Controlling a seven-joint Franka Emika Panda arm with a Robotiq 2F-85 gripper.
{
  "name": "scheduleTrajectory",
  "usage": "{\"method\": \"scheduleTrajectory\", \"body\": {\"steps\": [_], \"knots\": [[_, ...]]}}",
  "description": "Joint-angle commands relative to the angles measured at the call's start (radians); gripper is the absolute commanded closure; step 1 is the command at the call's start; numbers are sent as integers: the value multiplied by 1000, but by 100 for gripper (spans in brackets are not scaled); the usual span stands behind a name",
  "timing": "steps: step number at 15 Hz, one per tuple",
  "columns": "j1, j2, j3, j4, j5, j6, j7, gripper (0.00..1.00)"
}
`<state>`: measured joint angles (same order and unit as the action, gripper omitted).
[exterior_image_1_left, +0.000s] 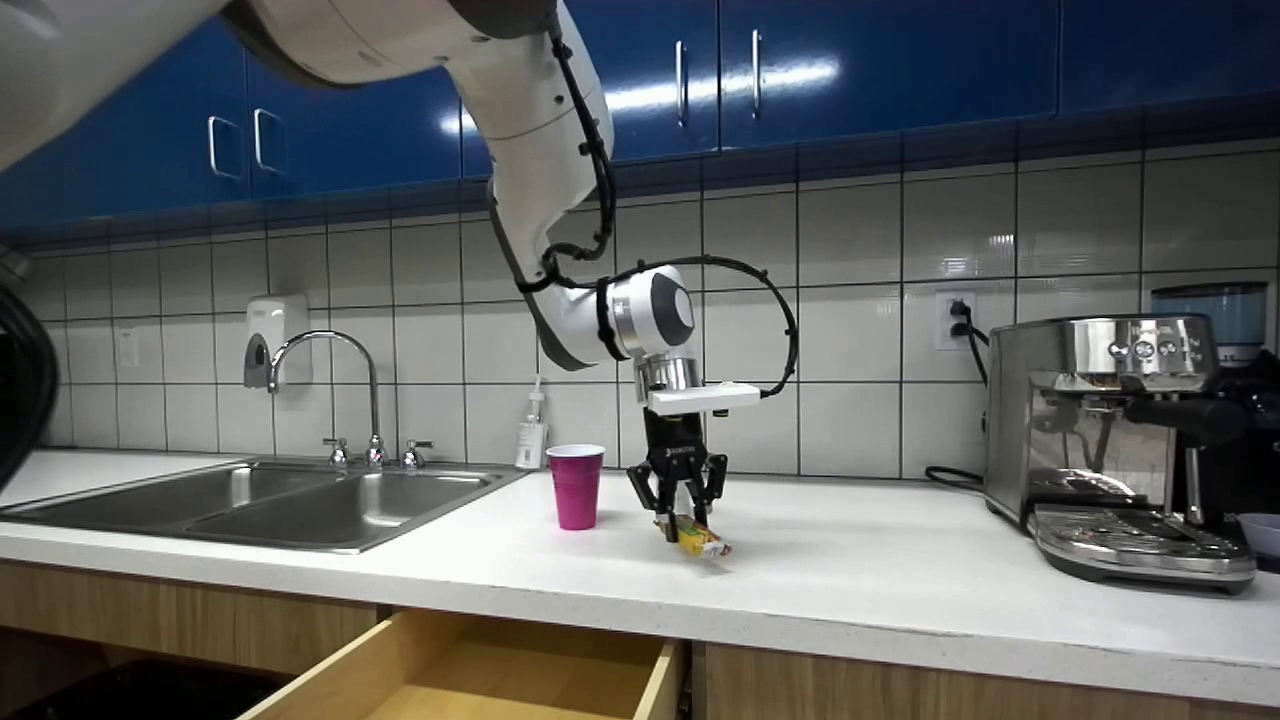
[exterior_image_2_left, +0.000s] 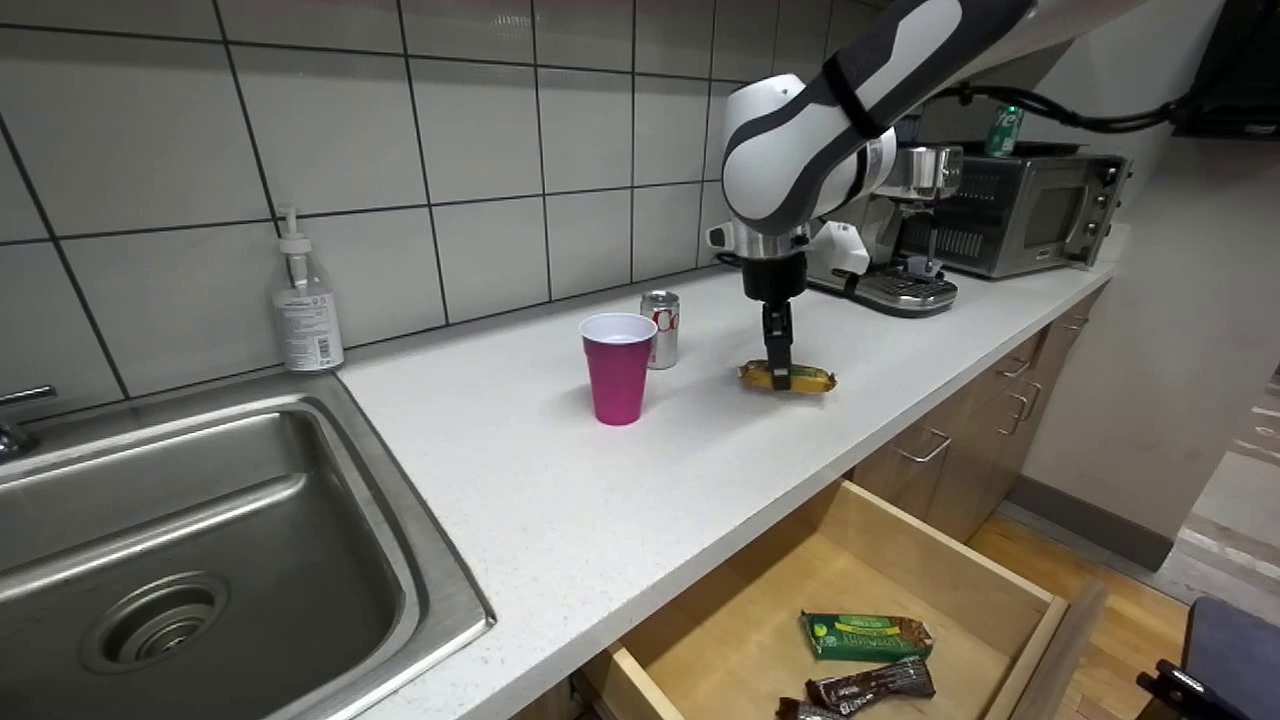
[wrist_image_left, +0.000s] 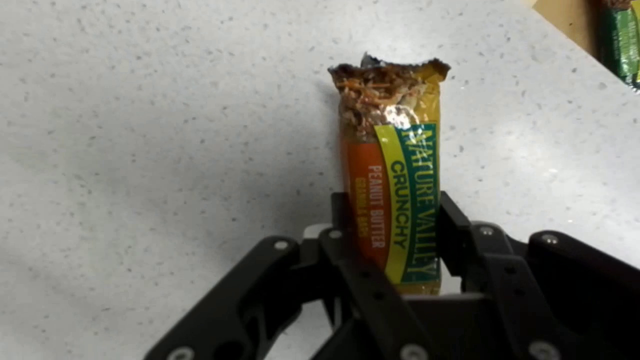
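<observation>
Wrist view: a wrapped granola bar sits clamped between the jaws, the pads against its long sides about mid-length. Handling it well, I judge, calls for a light, even squeeze, as crunchy contents probably crumble, and a straight, level lift. From where I stand, I cannot tell whether its underside touches the counter. Its long axis runs nearly top to bottom in the wrist view, label toward the lens, lettering reading from the visible crimped end down to the jaws; the opposite end is hidden. In an exterior view that axis slants, one end aimed obliquely at the counter's front edge, near the pink cup, with the open drawer below.
</observation>
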<state>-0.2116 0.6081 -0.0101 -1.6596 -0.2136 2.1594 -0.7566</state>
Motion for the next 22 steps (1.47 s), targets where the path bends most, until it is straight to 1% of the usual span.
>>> {"method": "scheduleTrajectory", "body": {"steps": [1,6,9,13,17,22], "knots": [[26,-147,8,-187,-17,43,-28,82],[81,-298,6,-396,-48,87,-11,82],[120,-382,6,-523,-88,119,8,82],[168,-472,13,-658,-140,141,31,82],[209,-533,26,-766,-171,158,60,82],[244,-553,52,-841,-151,191,90,82]]}}
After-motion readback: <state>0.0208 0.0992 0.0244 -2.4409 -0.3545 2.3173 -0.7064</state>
